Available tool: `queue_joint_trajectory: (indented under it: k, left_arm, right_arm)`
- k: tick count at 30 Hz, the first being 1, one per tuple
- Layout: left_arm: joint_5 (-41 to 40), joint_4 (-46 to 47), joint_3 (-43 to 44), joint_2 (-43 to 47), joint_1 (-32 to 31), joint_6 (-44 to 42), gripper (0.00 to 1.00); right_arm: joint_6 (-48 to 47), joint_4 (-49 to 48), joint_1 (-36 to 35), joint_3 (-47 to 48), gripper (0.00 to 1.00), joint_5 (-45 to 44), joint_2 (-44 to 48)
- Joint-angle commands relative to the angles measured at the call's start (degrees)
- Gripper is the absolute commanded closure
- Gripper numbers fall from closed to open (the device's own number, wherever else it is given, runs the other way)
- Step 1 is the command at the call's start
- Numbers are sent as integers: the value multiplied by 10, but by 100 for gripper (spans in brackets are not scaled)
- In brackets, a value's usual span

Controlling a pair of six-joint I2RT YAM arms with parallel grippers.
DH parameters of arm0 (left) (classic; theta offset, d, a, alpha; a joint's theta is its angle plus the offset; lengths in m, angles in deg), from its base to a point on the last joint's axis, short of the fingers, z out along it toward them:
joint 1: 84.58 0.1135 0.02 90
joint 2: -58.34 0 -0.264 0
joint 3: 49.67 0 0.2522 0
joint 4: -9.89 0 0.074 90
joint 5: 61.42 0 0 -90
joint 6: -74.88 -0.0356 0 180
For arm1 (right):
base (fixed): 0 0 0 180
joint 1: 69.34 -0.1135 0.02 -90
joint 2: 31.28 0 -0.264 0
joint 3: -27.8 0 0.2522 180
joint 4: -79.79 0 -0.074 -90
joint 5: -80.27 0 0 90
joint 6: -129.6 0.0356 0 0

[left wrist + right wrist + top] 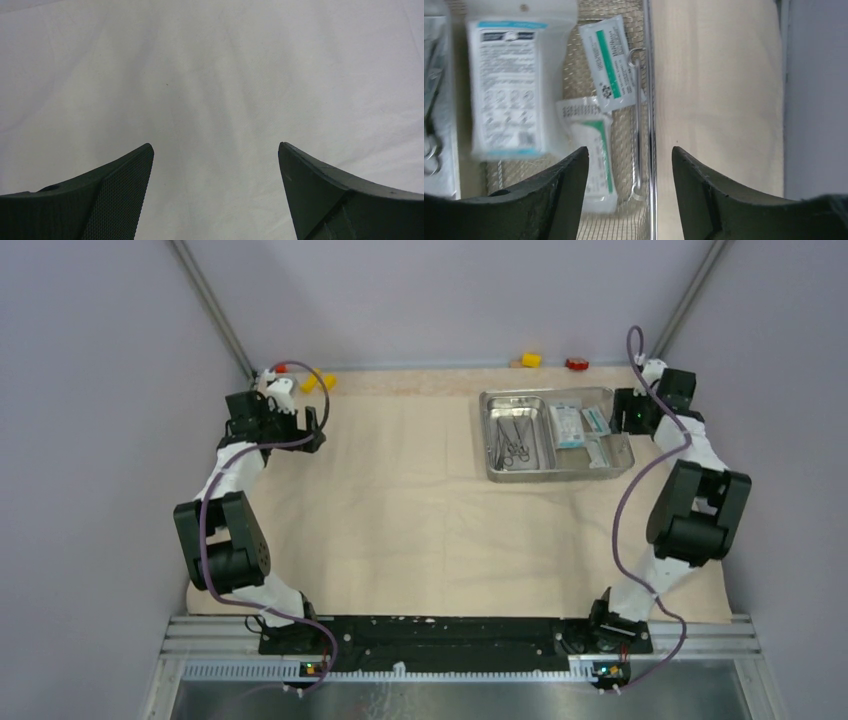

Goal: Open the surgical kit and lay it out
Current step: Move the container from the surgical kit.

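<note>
The beige cloth wrap (400, 520) lies spread flat over the table. On its far right part stands the steel tray (556, 475), holding thin metal instruments (513, 445) on the left and white-and-teal packets (572, 425) on the right. My right gripper (630, 415) hovers at the tray's right end. In the right wrist view it (629, 150) is open, its fingers straddling the tray's rim (651, 100) without touching it, with packets (506, 85) (611, 62) below. My left gripper (316, 428) is at the far left; in its wrist view it (215, 147) is wide open over bare cloth (210, 75).
A yellow block (531, 360) and a red block (577, 364) sit beyond the cloth's far edge. Another yellow piece (310, 383) lies by the left arm. Grey walls close in on both sides, near each arm's elbow.
</note>
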Motion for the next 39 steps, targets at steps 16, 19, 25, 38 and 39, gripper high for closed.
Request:
queue_joint_trajectory:
  k: [16,19,25,38,39]
  left_arm:
    - [-51,-18,0,42,-1,-44,1]
    - [-63,-21,1,35,-1,-48,1]
    - [-86,-35,13,19,-1,-56,1]
    - [-126,-78,64,-21,-2,-61,1]
    - [-128,-79,67,-24,-2,-61,1]
  right_arm:
    - [-565,387,-173,-333,58,143,389]
    - [-571,394,-232,-360,60,127,396]
    - [-575,398,-328,-385,63,86,376]
    - [-614,417,-443,-410,68,26,286]
    - [-612,418,-455,-412,69,24,282]
